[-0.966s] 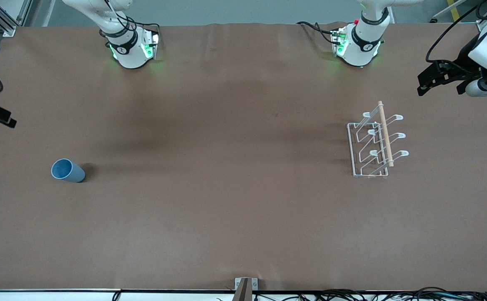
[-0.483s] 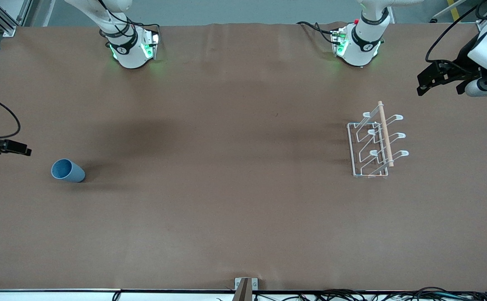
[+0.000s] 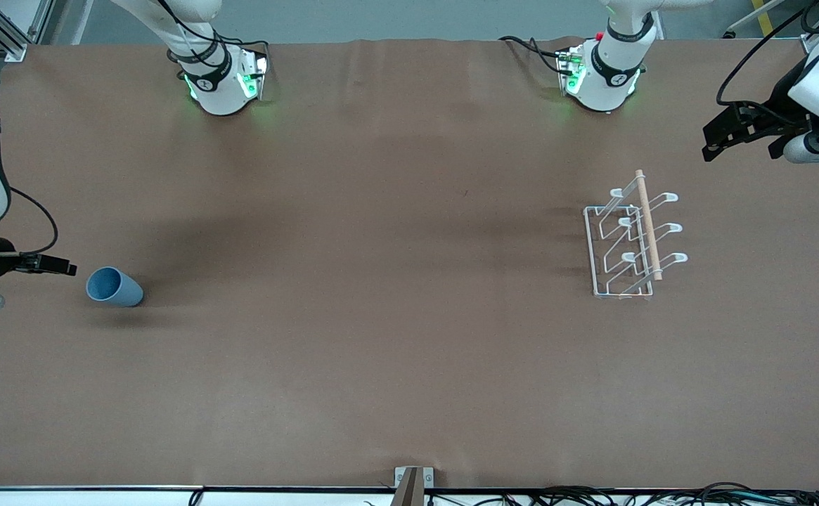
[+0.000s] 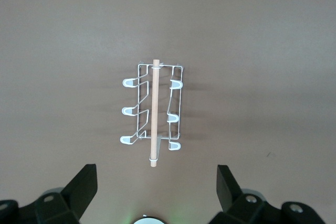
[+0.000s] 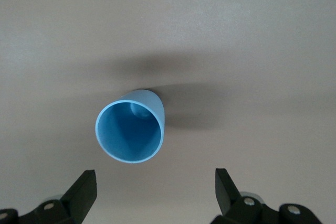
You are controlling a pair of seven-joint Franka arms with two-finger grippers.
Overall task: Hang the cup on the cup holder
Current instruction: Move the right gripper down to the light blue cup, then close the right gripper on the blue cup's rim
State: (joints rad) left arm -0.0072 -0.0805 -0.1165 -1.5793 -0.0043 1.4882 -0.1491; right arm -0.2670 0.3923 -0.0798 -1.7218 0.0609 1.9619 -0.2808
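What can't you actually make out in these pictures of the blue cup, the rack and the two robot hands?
- Right gripper, front view: back of the wrist cut off by the picture's edge; the dark fingers show beside the cup.
- Cup's bottom: turned away in both the front view and the right wrist view.
- Rack, front view: thin wires overlap, so how the prongs join the base is unclear.
- Left gripper, left wrist view: only its fingertips show.

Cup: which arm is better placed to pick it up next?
The right. The right gripper is open, beside the cup, which stands upright at that arm's end of the table. The left gripper waits near the holder, at the table's left-arm end.
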